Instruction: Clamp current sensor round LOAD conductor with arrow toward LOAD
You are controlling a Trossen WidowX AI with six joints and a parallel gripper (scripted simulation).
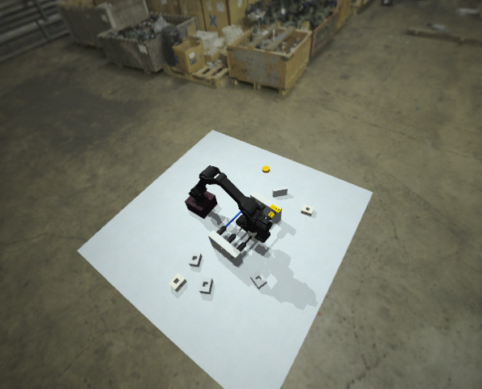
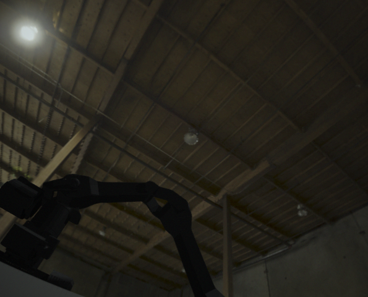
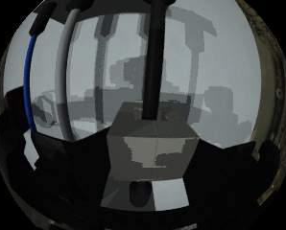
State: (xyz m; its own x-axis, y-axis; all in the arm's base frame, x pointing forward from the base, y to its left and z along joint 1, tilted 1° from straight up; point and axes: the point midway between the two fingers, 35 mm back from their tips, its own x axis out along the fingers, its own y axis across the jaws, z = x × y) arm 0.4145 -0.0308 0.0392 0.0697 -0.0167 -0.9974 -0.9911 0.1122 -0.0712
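Note:
My gripper (image 1: 255, 235) (image 3: 146, 129) is shut on the grey current sensor (image 3: 150, 155). The sensor sits between the two dark fingers, around the black conductor (image 3: 154, 72), which runs into its top face. A thin seam runs down the sensor's near side with no wide gap there; whether it is latched cannot be told. The grey conductor (image 3: 62, 72) and blue conductor (image 3: 27, 81) (image 1: 233, 219) lie to its left in the wrist view. Yellow labels (image 1: 275, 207) sit on the rack's far end; their writing is too small to read. The sensor's arrow does not show.
The rack's white end panel (image 1: 223, 245) stands on the near side. Several small square blocks with holes lie on the white table (image 1: 148, 217), one of them a pale block (image 1: 177, 282). A grey plate (image 1: 279, 192) and a yellow disc (image 1: 266, 168) are beyond the rack.

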